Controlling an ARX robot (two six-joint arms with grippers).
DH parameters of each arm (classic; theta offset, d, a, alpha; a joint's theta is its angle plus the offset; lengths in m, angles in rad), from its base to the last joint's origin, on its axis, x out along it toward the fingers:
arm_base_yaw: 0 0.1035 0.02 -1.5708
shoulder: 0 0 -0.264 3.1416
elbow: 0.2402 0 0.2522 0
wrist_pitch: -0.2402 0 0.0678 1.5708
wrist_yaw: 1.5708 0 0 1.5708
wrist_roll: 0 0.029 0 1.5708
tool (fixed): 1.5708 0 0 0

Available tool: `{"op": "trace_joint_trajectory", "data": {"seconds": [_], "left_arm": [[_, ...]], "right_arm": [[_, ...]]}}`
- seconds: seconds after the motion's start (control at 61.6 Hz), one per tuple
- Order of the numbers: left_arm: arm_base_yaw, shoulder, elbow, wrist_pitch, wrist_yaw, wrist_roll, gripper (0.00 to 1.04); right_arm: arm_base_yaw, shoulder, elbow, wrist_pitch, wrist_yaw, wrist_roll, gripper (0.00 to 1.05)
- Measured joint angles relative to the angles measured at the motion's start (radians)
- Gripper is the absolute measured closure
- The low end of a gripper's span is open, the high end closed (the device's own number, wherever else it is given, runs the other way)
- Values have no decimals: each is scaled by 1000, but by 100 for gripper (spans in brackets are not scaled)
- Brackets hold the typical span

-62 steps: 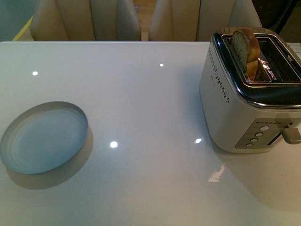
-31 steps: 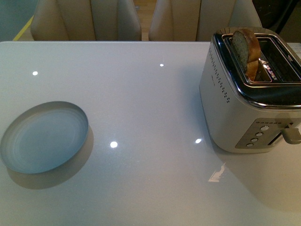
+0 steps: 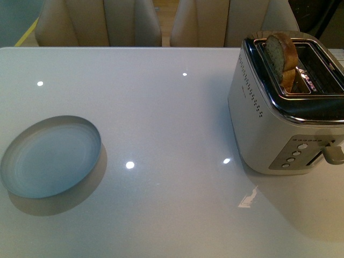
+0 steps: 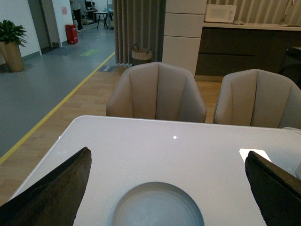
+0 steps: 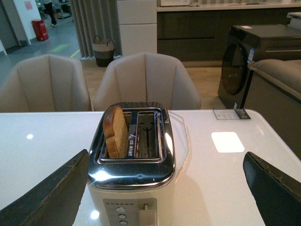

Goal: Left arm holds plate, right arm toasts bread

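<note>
Your round pale blue-grey shallow plate (image 3: 51,157) lies flat on the glossy white table (image 3: 166,118) at the near left, with nothing on it. The left arm's black wedge-shaped gripper (image 4: 160,188) hangs above the table with its jaws spread wide, one on either side of the plate in the left wrist view, touching nothing. At the far right of the table stands the cream and chrome two-slot toaster (image 3: 285,102). The slice of light brown wholemeal bread (image 3: 279,54) stands upright in its left slot, rounded top poking out above the chrome. Your right arm's black gripper (image 5: 164,188) is also wide open and empty, its jaws flanking the toaster on the near side. Beige padded chairs (image 3: 97,21) sit beyond the far edge.
</note>
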Motion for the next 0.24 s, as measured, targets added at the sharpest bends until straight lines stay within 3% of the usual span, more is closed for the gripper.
{"op": "trace_joint_trajectory", "data": {"seconds": [0.244], "left_arm": [[0, 0, 0, 0, 0, 0, 7]], "right_arm": [[0, 0, 0, 0, 0, 0, 9]]}}
